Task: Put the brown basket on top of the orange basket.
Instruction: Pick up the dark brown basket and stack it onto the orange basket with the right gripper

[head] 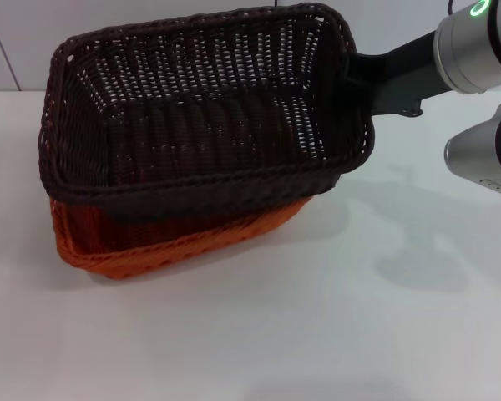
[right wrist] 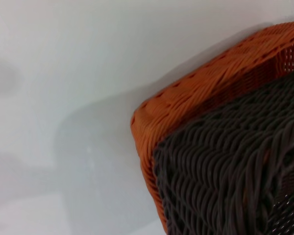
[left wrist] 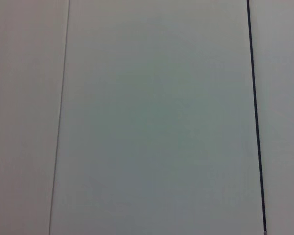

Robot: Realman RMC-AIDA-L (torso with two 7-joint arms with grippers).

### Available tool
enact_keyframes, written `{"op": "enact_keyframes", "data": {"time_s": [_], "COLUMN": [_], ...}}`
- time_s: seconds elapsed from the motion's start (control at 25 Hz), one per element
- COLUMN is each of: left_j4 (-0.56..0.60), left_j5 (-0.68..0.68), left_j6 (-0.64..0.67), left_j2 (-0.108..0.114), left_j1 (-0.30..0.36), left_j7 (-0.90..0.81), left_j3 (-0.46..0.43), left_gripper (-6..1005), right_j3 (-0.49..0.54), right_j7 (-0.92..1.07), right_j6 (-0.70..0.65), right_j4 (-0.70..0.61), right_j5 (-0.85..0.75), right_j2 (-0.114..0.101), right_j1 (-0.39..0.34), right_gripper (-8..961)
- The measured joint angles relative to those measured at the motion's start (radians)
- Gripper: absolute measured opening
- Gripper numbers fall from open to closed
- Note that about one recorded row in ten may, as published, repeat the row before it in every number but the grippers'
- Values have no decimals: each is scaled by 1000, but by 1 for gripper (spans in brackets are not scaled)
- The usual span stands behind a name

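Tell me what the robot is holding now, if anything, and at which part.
The right tool holds the brown basket at the rim of its right short side, above the orange basket. The left tool is not in view.

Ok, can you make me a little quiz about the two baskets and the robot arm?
1. True or false: the brown basket sits flat on the table.
2. Which basket is underneath? A) the orange basket B) the brown basket
3. Fill in: the right gripper is at the brown basket's ____ end.

Key:
1. False. It is held over the orange basket, tilted, its right end higher.
2. A. Orange shows below the brown rim in the head view and around the brown corner in the right wrist view.
3. Right. It meets the rim there. The left gripper is out of view.
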Motion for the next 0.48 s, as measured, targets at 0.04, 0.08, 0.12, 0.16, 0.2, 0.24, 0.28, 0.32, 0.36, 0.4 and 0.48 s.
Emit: {"op": "enact_keyframes", "data": {"time_s": [0.04, 0.08, 0.12, 0.16, 0.2, 0.24, 0.28, 0.32, 0.36, 0.4, 0.48], "left_j4": [0, 0, 0, 1, 1, 1, 1, 0, 0, 0, 0], "left_j5": [0, 0, 0, -1, -1, -1, -1, -1, -2, -2, -2], "left_j6": [0, 0, 0, -1, -1, -1, -2, -2, -2, -3, -4], "left_j2": [0, 0, -1, -1, -1, -1, -1, -1, -1, -1, -1], "left_j1": [0, 0, 0, 0, 1, 1, 1, 1, 1, -1, -2], "left_j7": [0, 0, 0, 0, -1, -1, -3, -4, -5, -5, -6], "left_j3": [0, 1, 3, 4, 5, 5, 5, 6, 6, 6, 6], "left_gripper": [844, 844, 844, 844, 844, 844, 844, 844, 844, 844, 844], "right_j3": [0, 0, 1, 2, 2, -1, -3, -3, -1, 4, 18], "right_j7": [0, -10, -22, -32, -50, -64, -70, -77, -80, -81, -92], "right_j6": [0, 2, 6, 12, 30, 57, 79, 98, 107, 108, 101], "right_j4": [0, 8, 15, 21, 30, 39, 48, 59, 70, 83, 109], "right_j5": [0, 1, 3, 6, 10, 14, 16, 18, 19, 19, 28], "right_j2": [0, 0, 0, 0, 0, 0, 0, 0, 0, -2, -4], "right_j1": [0, 1, 1, 1, -1, -4, -4, -2, 3, 12, 27], "right_gripper": [132, 132, 132, 132, 132, 132, 132, 132, 132, 132, 132]}}
